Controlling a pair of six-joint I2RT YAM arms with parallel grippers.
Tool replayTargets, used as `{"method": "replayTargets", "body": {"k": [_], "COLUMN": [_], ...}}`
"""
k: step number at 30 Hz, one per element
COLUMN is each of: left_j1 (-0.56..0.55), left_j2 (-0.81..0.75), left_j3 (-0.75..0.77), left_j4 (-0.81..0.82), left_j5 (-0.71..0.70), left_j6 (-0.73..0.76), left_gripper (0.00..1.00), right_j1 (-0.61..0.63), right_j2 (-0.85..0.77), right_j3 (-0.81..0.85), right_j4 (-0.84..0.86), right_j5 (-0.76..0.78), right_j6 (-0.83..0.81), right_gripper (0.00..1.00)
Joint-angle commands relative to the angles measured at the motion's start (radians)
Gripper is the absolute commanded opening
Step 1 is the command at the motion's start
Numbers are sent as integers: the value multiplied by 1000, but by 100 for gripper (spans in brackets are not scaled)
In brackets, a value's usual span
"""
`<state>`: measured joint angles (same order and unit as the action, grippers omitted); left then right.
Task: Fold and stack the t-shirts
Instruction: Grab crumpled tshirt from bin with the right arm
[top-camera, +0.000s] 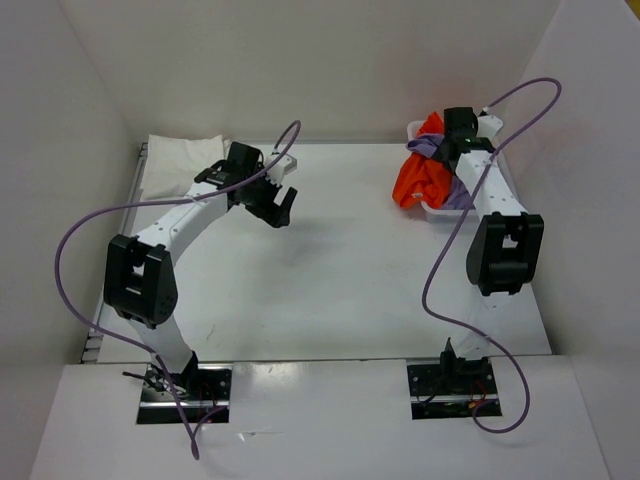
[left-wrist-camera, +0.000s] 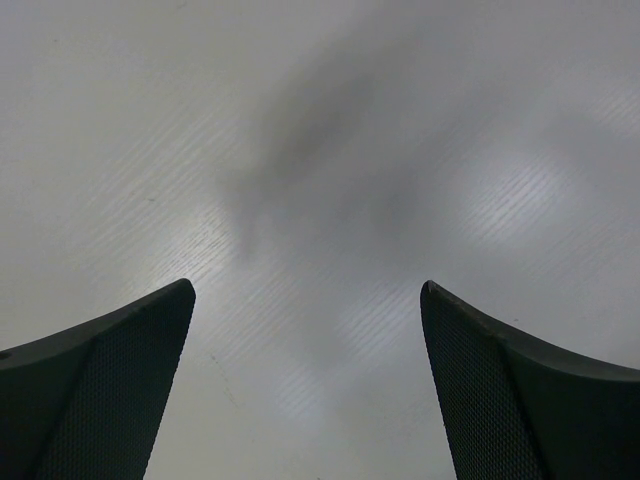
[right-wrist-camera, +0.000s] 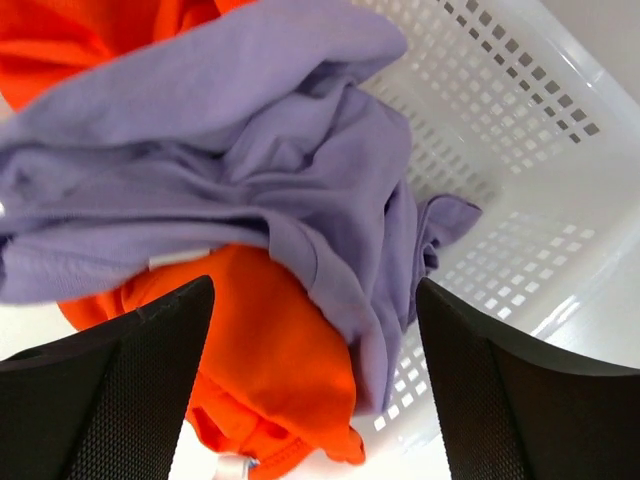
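Purple shirt (right-wrist-camera: 250, 150) bunched over orange shirt (right-wrist-camera: 270, 370) in basket (right-wrist-camera: 520, 110), orange spilling left. Left claw (left-wrist-camera: 308, 287) and right claw (right-wrist-camera: 315, 282) apart, empty.

No text can be read anywhere — the small white tag (right-wrist-camera: 232, 466) on the orange shirt (right-wrist-camera: 270, 370), between the jaws, shows nothing legible.

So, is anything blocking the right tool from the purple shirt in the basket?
Nothing visible does. The right tool hangs open right above the purple shirt, which lies on top of the orange shirt in the white basket.
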<state>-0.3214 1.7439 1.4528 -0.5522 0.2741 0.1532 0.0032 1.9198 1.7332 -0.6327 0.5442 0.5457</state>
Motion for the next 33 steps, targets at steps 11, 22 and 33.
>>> {"method": "replayTargets", "body": {"k": [11, 22, 33], "left_j1": [4, 4, 4], "left_j2": [6, 6, 6], "left_j3": [9, 0, 0], "left_j4": [18, 18, 18], "left_j5": [-33, -42, -42], "left_j6": [14, 14, 14], "left_gripper": [100, 100, 100], "right_j1": [-57, -66, -66], "right_j2": [22, 53, -45], "right_j3": [-8, -41, -66], "right_j4": [125, 143, 143], "right_j5": [-122, -155, -76], "right_j6": [54, 43, 25], "right_gripper": [71, 43, 39]}}
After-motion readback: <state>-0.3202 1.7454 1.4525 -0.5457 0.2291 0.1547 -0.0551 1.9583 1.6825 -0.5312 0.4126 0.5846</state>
